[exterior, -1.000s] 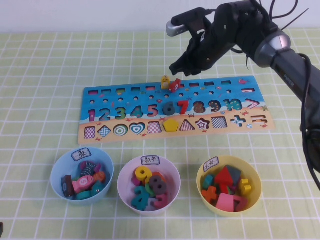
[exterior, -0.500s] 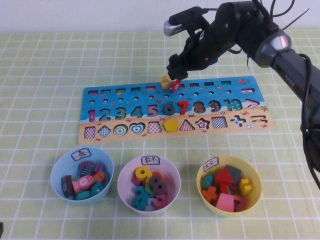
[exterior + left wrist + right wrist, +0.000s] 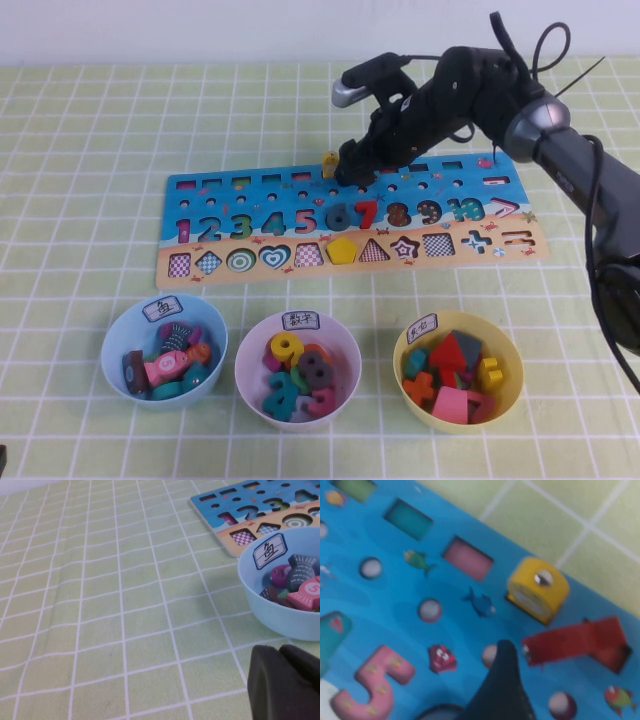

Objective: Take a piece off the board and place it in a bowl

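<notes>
We have our right gripper [image 3: 350, 165] low over the board's [image 3: 250, 258] far edge, fingers spread wide around nothing, the red piece [image 3: 572, 642] unlifted beside the yellow piece [image 3: 538, 590]; blue bowl [image 3: 120, 340] delivery remains, left gripper [image 3: 287, 682] parked, fingers unreadable.

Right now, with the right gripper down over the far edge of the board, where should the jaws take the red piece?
Grip the red piece across its narrow flat faces, coming down from above. It rests on top of the board beside its slot, so its sides are exposed. Keep off the yellow piece close beside it. The right gripper hangs open over it; the left gripper rests near the blue bowl.
</notes>
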Available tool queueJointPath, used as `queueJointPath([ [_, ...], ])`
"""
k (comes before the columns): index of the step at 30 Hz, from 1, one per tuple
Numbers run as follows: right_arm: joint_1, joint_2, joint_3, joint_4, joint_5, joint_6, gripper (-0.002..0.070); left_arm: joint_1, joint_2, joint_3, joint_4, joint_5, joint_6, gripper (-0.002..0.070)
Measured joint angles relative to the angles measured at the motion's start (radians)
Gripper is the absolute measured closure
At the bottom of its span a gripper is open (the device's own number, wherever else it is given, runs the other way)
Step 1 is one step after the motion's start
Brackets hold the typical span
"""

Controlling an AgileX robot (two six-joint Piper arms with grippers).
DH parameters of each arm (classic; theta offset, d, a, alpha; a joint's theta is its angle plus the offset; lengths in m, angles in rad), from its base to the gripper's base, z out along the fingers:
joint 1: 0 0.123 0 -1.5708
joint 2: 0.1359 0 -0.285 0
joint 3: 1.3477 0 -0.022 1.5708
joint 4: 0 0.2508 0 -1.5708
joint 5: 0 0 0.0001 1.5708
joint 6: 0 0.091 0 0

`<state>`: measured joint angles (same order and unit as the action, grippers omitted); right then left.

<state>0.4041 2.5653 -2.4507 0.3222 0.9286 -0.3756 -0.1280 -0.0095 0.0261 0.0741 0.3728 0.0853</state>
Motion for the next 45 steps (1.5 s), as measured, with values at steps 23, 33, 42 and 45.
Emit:
queueJointPath([
  [23, -0.004, 0.043, -0.005, 0.077, -0.088, -0.094, 0.03, 0.0, 0.0, 0.0, 0.0, 0.0, 0.0, 0.068],
  [33, -0.004, 0.04, -0.005, 0.067, -0.076, -0.094, 0.0309, 0.0, 0.0, 0.0, 0.0, 0.0, 0.0, 0.068],
  [42, -0.016, -0.022, -0.005, 0.039, 0.061, -0.094, 0.0309, 0.0, 0.0, 0.0, 0.0, 0.0, 0.0, 0.0679],
  [45, -0.033, -0.057, -0.005, 0.035, 0.151, -0.094, 0.0309, 0.0, 0.0, 0.0, 0.0, 0.0, 0.0, 0.0679],
])
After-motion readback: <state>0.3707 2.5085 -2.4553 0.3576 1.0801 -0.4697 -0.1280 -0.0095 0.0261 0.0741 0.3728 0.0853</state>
